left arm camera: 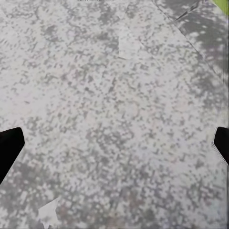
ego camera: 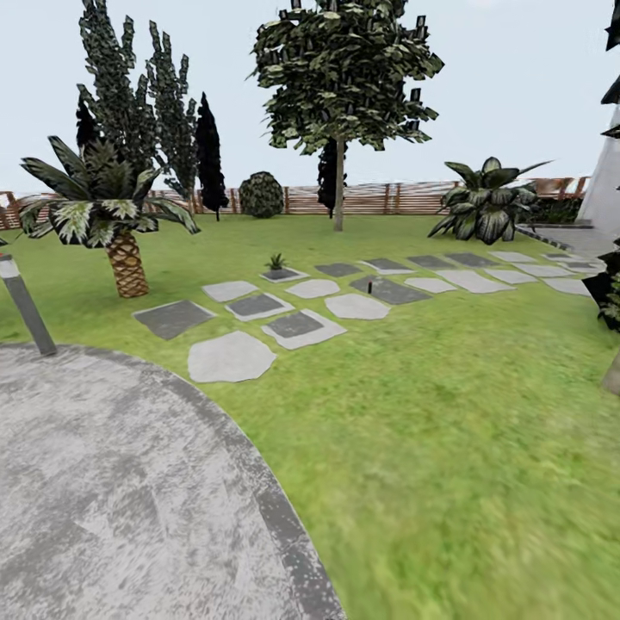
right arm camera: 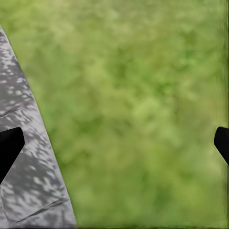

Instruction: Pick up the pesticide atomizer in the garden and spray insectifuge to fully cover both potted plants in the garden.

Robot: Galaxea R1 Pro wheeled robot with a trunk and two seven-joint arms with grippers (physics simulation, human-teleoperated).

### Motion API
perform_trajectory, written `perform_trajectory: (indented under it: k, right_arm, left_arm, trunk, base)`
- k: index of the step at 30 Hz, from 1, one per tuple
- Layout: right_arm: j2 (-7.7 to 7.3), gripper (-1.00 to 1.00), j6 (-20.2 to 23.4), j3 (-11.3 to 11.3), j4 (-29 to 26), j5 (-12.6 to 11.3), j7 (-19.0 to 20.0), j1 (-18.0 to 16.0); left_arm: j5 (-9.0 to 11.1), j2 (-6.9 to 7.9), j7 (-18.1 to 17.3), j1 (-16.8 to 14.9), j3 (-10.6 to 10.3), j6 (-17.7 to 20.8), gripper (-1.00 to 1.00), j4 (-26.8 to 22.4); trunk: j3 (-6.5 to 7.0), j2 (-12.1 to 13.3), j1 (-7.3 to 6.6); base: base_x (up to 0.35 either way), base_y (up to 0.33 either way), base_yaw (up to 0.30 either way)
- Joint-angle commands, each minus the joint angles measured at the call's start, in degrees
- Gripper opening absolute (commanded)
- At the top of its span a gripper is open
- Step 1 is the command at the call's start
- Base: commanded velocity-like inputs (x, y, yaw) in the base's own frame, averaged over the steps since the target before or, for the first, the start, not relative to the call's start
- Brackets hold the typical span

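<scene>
The robot looks to be on the approach leg, with nothing picked up yet. From the head view it stands at the edge of the round grey patio [ego camera: 103,482], facing across the lawn [ego camera: 448,430] toward a run of stepping stones [ego camera: 293,327] that leads off toward the slatted wooden fence [ego camera: 370,198]. A small dark upright thing stands on one of the darker stones, probably the pesticide atomizer [ego camera: 370,285], though it is too small to be sure. One low green plant sits on a stone nearer the fence, most likely one of the potted plants [ego camera: 276,262]; the second I cannot pick out. A scaly-trunked palm [ego camera: 108,211] stands beside the patio, a broad-leaved shrub [ego camera: 484,207] further along the fence, and a tall leafy tree [ego camera: 340,69] between them. The left tool [left arm camera: 114,143] hangs over the speckled patio surface, its two dark fingertips [left arm camera: 9,148] at opposite edges of its wrist view, wide apart and holding nothing. The right tool [right arm camera: 114,143] is likewise spread and empty, hanging over grass just beside the patio's rim. The next move calls for driving forward over the lawn to the stones until the sprayer is within arm's reach, then lowering one spread tool around its bottle.
</scene>
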Motion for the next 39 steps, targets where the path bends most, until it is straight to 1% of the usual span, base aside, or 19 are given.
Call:
perform_trajectory:
  k: [1, 9, 14, 23, 26, 27, 29, 34, 39]
  right_arm:
    - [0.00, 1.00, -0.18, 0.00, 0.06, 0.01, 0.03, -0.04]
    - [0.03, 1.00, -0.18, 0.06, -0.03, -0.02, 0.03, -0.04]
    - [0.44, 1.00, -0.18, 0.08, -0.03, -0.04, 0.01, -0.05]
    - [0.52, 1.00, -0.18, -0.03, -0.02, -0.03, -0.06, -0.04]
    - [0.53, 1.00, -0.18, -0.07, 0.03, 0.00, -0.06, -0.06]
    - [0.53, 1.00, -0.18, -0.06, 0.04, 0.01, -0.06, -0.05]
    - [0.53, 1.00, -0.18, -0.04, 0.05, 0.00, -0.06, -0.05]
    - [0.04, 1.00, -0.27, 0.08, 0.05, 0.25, 0.02, -0.04]
    - [0.00, 1.00, -0.27, 0.27, 0.06, 0.28, 0.02, -0.05]
  left_arm:
    - [-0.21, 0.03, -0.02, -0.01, -0.02, -0.18, 1.00, 0.01]
    - [-0.20, 0.04, -0.02, 0.06, -0.02, -0.18, 1.00, 0.01]
    - [-0.20, 0.02, -0.02, 0.00, 0.03, -0.20, 1.00, 0.00]
    - [-0.19, 0.14, -0.05, -0.42, 0.40, -0.14, 1.00, -0.93]
    - [-0.13, 0.80, -0.02, -1.44, 0.44, -0.17, 1.00, -1.58]
    - [-0.11, 0.98, -0.02, -2.28, 0.47, -0.14, 1.00, -1.92]
    - [-0.08, 1.00, 0.00, -3.19, 0.49, -0.11, 1.00, -2.11]
    - [-0.11, 1.11, -0.01, -3.17, 0.04, -0.18, 1.00, -1.29]
    - [-0.08, 1.25, 0.03, -3.18, 0.45, -0.18, 1.00, -1.22]
  trunk:
    - [-0.10, -0.02, -0.01]
    - [-0.23, -0.02, -0.01]
    - [-0.61, -0.02, -0.01]
    - [-1.43, -0.02, -0.01]
    - [-1.67, -0.02, -0.01]
    - [-1.74, -0.02, -0.01]
    - [-1.82, -0.02, -0.01]
    - [-1.86, -0.02, -0.01]
    - [-1.86, -0.02, -0.01]
  base:
    - [0.000, 0.000, -0.239]
    - [0.195, 0.165, -0.025]
    - [0.240, 0.219, -0.001]
    - [0.234, 0.239, 0.000]
    - [0.240, 0.243, 0.000]
    - [0.244, 0.243, 0.000]
    - [0.250, 0.243, 0.000]
    - [0.258, 0.243, 0.000]
    - [0.263, 0.231, 0.000]
